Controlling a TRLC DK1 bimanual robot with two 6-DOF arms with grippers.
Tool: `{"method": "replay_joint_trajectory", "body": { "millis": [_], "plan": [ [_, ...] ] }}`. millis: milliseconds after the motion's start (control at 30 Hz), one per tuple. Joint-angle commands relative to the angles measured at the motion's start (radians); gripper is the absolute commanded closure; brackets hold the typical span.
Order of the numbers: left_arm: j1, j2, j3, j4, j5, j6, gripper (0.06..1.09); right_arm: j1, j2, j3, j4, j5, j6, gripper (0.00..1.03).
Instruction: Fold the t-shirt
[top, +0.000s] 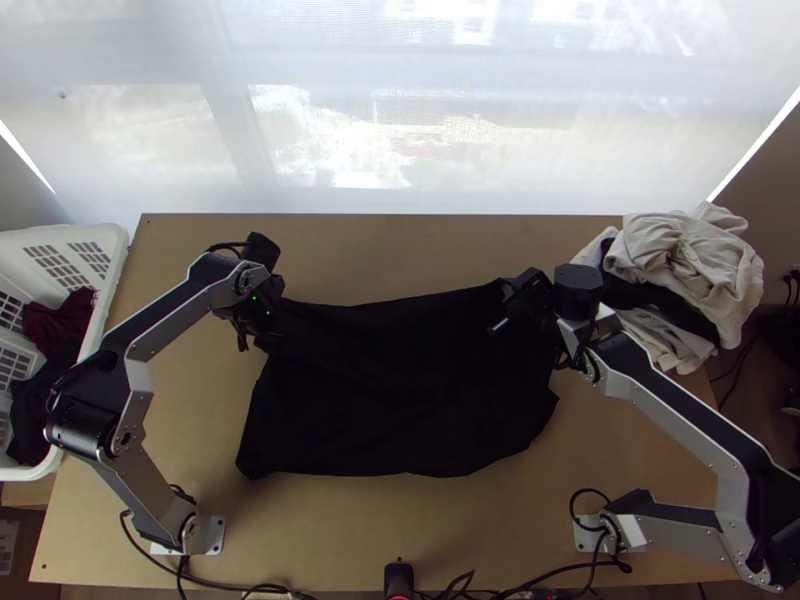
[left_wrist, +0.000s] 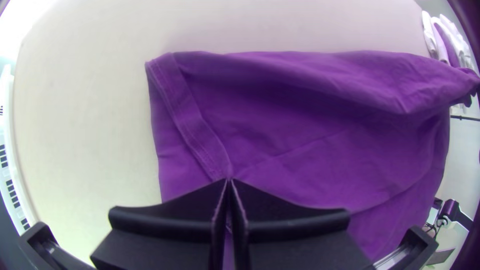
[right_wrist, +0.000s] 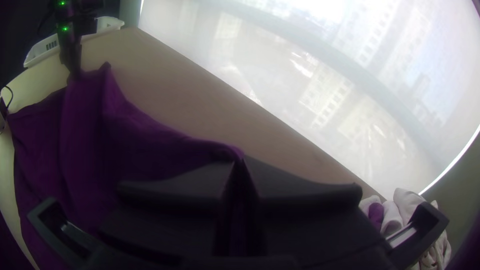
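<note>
Find the dark t-shirt (top: 400, 410) spread wide over the middle of the table (top: 330, 530), long axis running side to side between the two arms, far edge drawn into a loose line, near edge lying free towards the bases. Can't tell collar from hem from here, so can't say for sure which way it points. Pinched at the far left by the left gripper (left_wrist: 229, 180), fingers closed on a stitched band a little in from the corner; from there, stretching towards the right arm and back towards the near edge. Pinched at the far right by the right gripper (right_wrist: 241, 160), fingers closed on cloth pulled up to a small peak; from there, running towards the left arm and likewise back towards the near edge. Touching both, so neither arm nearer. Probably time to draw the far edge taut and away from the bases, crossways to that long axis, keeping level and in step, or risk a skewed fold or a slipped corner. Further out, past the left arm, see a white basket (top: 110, 262) with clothes inside; by the far right corner, a heap of pale and dark clothes (top: 690, 260); beyond the far edge, a bright window blind (top: 400, 130)
</note>
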Motion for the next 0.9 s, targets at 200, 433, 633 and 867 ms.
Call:
{"method": "replay_joint_trajectory", "body": {
  "millis": [200, 433, 633, 867],
  "plan": [
    [0.047, -0.110, 0.084, -0.031, -0.007, 0.016, 1.05, -0.011, -0.089, 0.027, -0.045, -0.001, -0.002, 1.00],
    [0.104, -0.232, 0.161, -0.050, -0.004, 0.024, 1.05, -0.013, -0.172, 0.087, -0.109, -0.001, -0.005, 1.00],
    [0.171, -0.358, 0.223, -0.031, 0.004, 0.034, 1.05, -0.036, -0.229, 0.168, -0.189, 0.000, -0.002, 1.00],
    [0.257, -0.522, 0.228, 0.095, 0.038, 0.036, 1.05, -0.052, -0.287, 0.266, -0.280, 0.014, 0.018, 1.00]
  ]
}}
